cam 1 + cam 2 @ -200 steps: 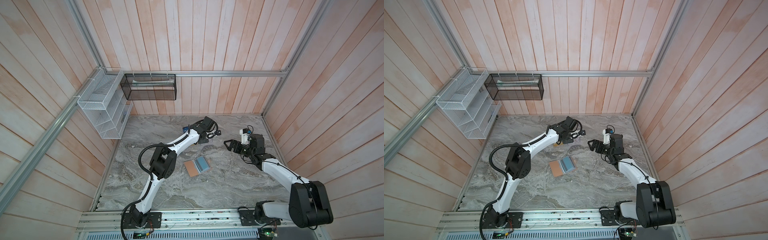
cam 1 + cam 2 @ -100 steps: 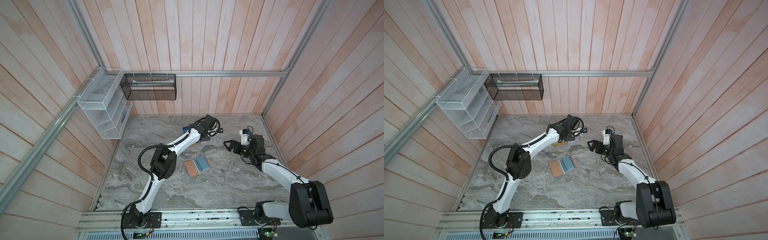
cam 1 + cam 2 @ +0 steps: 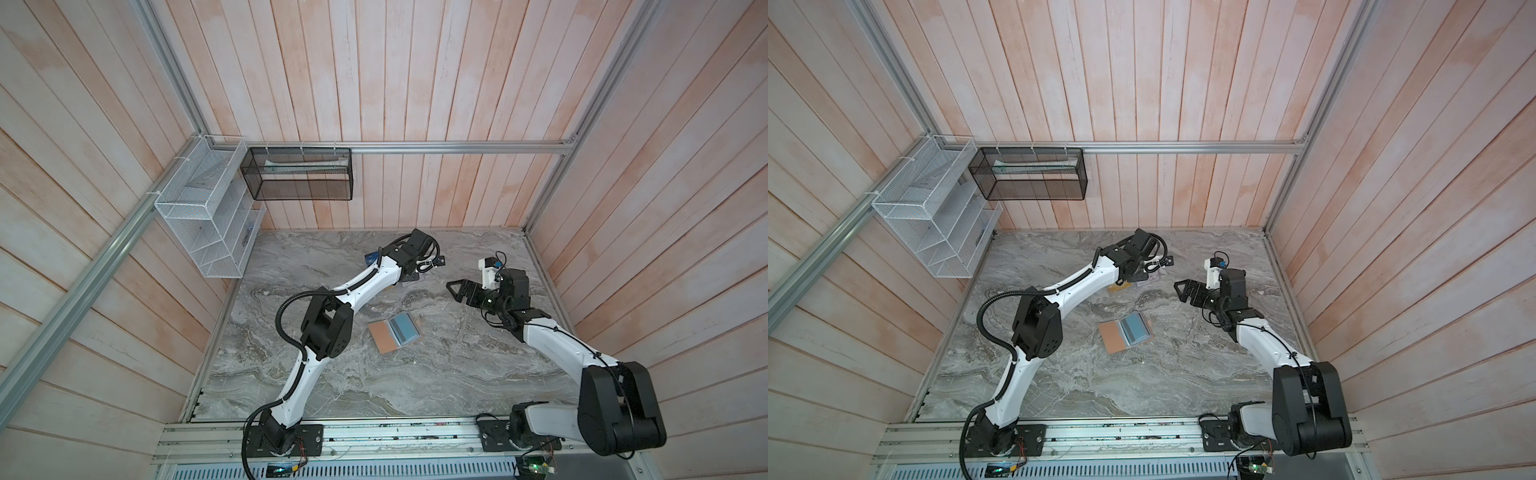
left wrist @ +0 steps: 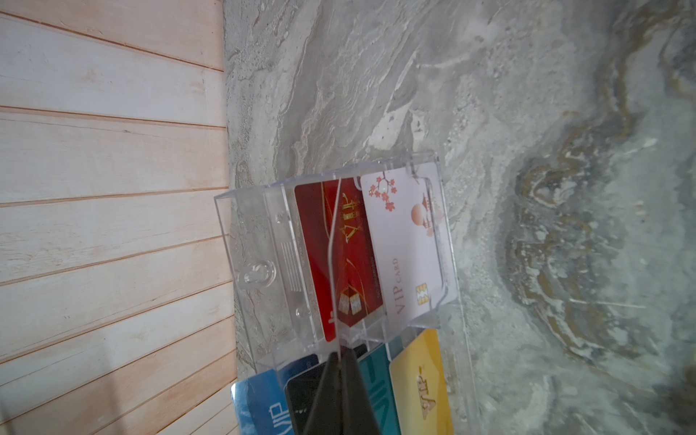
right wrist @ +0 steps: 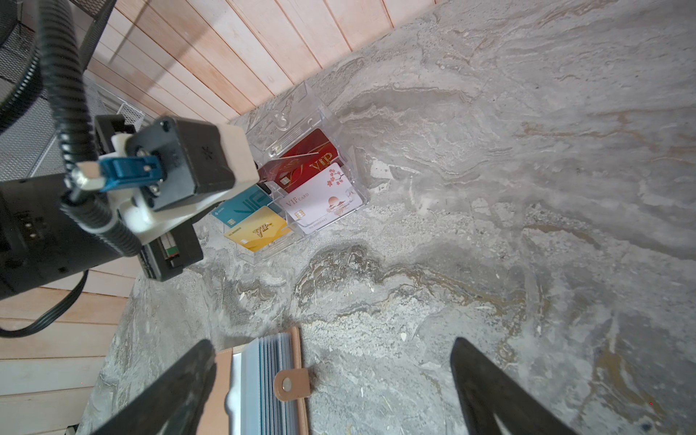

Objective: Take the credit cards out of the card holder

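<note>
- Grey veined marble tabletop (image 3: 457,374): bare across the near half and the right side, with wood-plank walls (image 4: 113,150) at left, far and right.
- Tan card holder (image 3: 384,337) lies open at centre, skewed to the table's edges. A blue-grey card (image 3: 404,329) with a darker stripe shows on its right half. Sleeve pages are fanned, and a snap tab (image 5: 292,383) juts from one edge.
- Left gripper (image 4: 340,361) is over the clear acrylic stand (image 4: 256,233), far of centre. Its jaws are together, and a thin pale edge runs out from between the tips; cannot tell what it is.
- Stand tiers hold red, white, yellow, teal (image 4: 376,380), black (image 4: 301,395) and blue cards.
- Right gripper (image 3: 454,289) hovers right of the stand, its jaws wide apart with nothing between them. Open marble separates it from the holder.
</note>
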